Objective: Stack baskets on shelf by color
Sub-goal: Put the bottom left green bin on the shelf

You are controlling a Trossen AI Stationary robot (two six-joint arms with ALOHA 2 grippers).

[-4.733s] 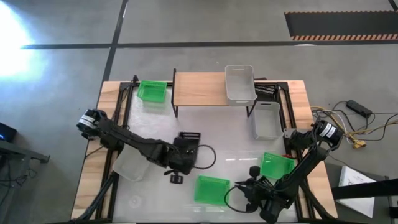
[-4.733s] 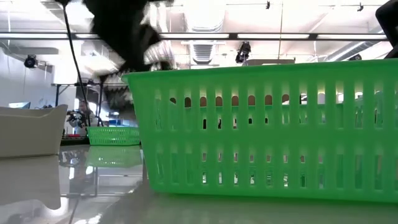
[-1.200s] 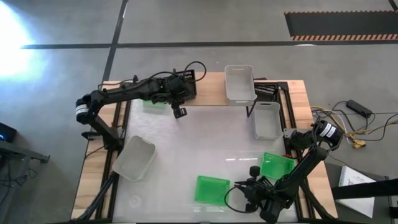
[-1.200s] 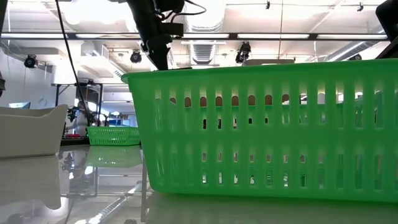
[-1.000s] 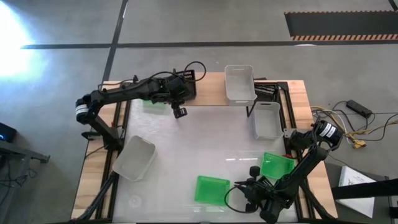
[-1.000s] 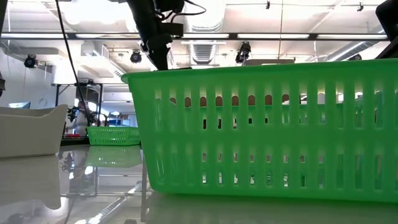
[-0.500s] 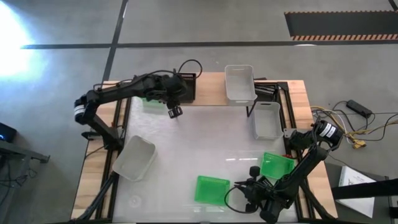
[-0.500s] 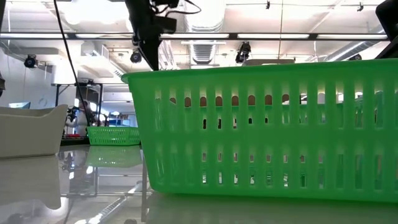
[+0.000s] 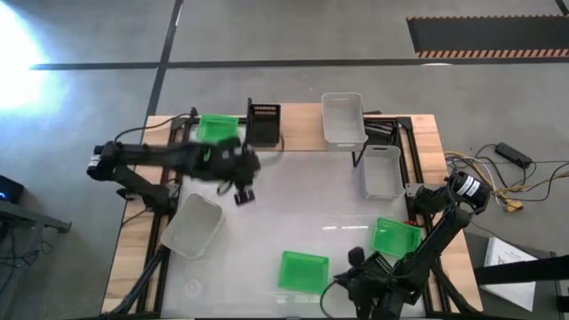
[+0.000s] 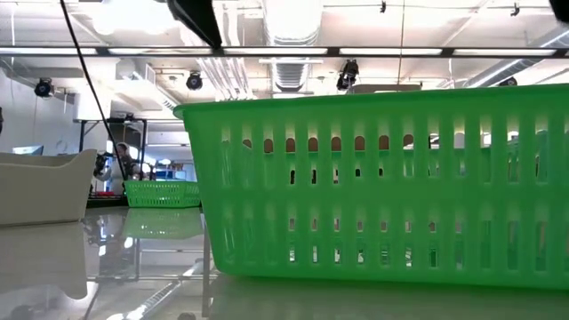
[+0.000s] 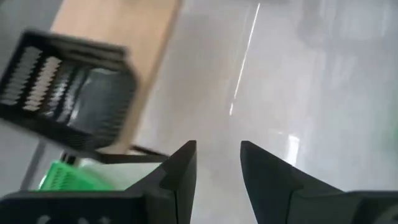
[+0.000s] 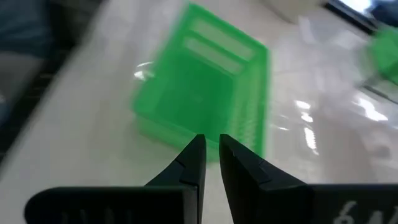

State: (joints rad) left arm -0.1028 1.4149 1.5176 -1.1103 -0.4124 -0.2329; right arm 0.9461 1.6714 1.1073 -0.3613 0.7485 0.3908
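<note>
Shelf (image 9: 298,127) is seen beyond the empty, slightly parted left gripper (image 11: 214,163), with a black basket (image 11: 68,90) and a white basket (image 9: 342,118) set on it. The nearest green basket (image 12: 208,90) (probably light, stiff, slotted plastic) lies just ahead of the right gripper (image 12: 211,155), whose fingers are nearly closed on nothing. A rim wall is judged the best hold.

Both arms are dark, slender and jointed, with black cables looping along them. Each tool, the left tool (image 11: 214,171) and right tool (image 12: 211,160), ends in two matte black wedge-shaped fingers.
</note>
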